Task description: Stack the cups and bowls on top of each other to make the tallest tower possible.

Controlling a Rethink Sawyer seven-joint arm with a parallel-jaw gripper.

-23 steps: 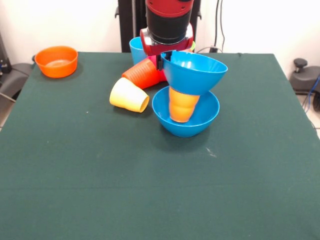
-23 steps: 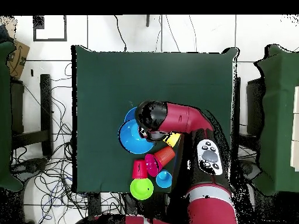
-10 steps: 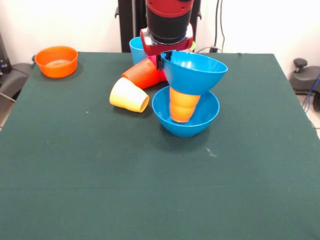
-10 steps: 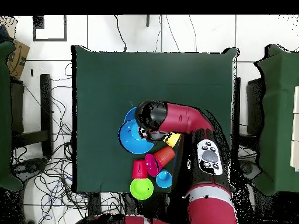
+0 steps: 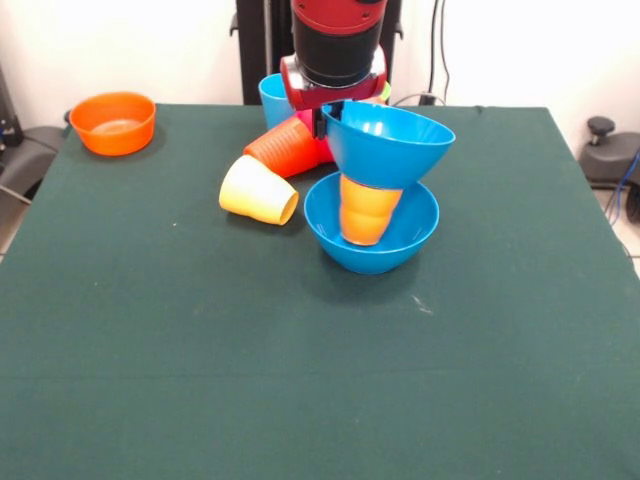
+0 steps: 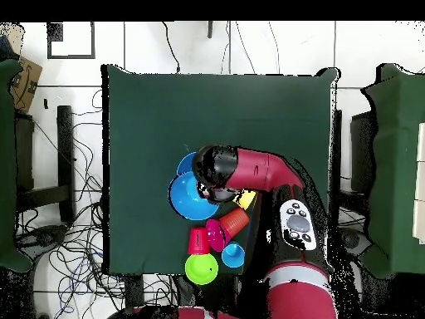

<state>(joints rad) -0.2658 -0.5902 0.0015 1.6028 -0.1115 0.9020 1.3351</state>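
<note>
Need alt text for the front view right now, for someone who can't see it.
The gripper holds a blue bowl by its rim atop a yellow-orange cup standing in a second blue bowl. Behind-left lie a pale yellow cup and an orange cup.

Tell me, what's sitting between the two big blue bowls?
An orange cup, seen in the front view. It stands in the lower blue bowl, and the upper blue bowl sits on top of it.

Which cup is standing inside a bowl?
The yellow-orange cup. It stands upright in the lower blue bowl, with another blue bowl on top. The pale yellow cup and red-orange cup lie tipped over on the table.
</note>
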